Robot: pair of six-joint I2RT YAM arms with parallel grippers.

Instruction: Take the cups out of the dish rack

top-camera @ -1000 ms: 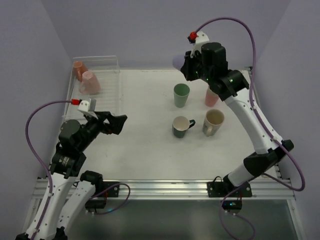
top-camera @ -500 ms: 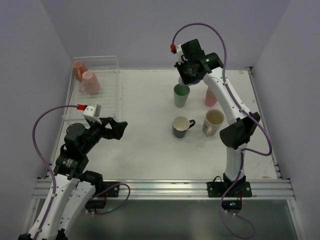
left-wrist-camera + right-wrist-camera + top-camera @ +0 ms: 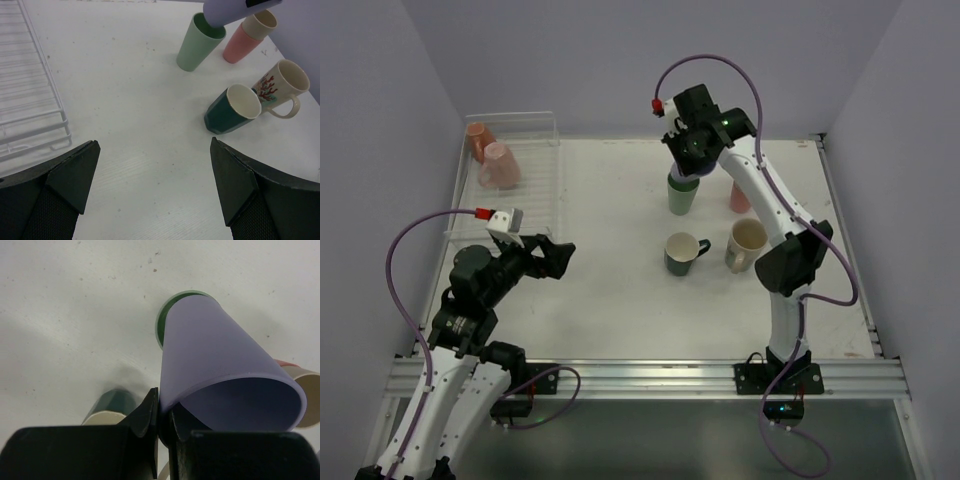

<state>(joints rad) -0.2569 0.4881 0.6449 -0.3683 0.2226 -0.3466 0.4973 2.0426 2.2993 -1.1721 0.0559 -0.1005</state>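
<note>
My right gripper (image 3: 162,412) is shut on the rim of a purple cup (image 3: 215,355), held tilted with its base just over the mouth of the green cup (image 3: 161,325) on the table. From above, the right gripper (image 3: 685,160) hides most of the purple cup (image 3: 682,178) above the green cup (image 3: 682,197). The dish rack (image 3: 535,205) at the back left holds a pink cup (image 3: 500,166) and an orange cup (image 3: 477,138). My left gripper (image 3: 560,250) hangs open over bare table, right of the rack's near end (image 3: 30,100).
A dark green mug (image 3: 682,255) and a cream mug (image 3: 747,245) stand in front of the green cup. A pink cup (image 3: 237,45) with a beige cup (image 3: 260,22) stacked in it stands to the green cup's right. Purple walls close in three sides.
The right arm has moved down, carrying the purple cup from higher up to just over the green cup. The left arm shifted slightly, still open.
</note>
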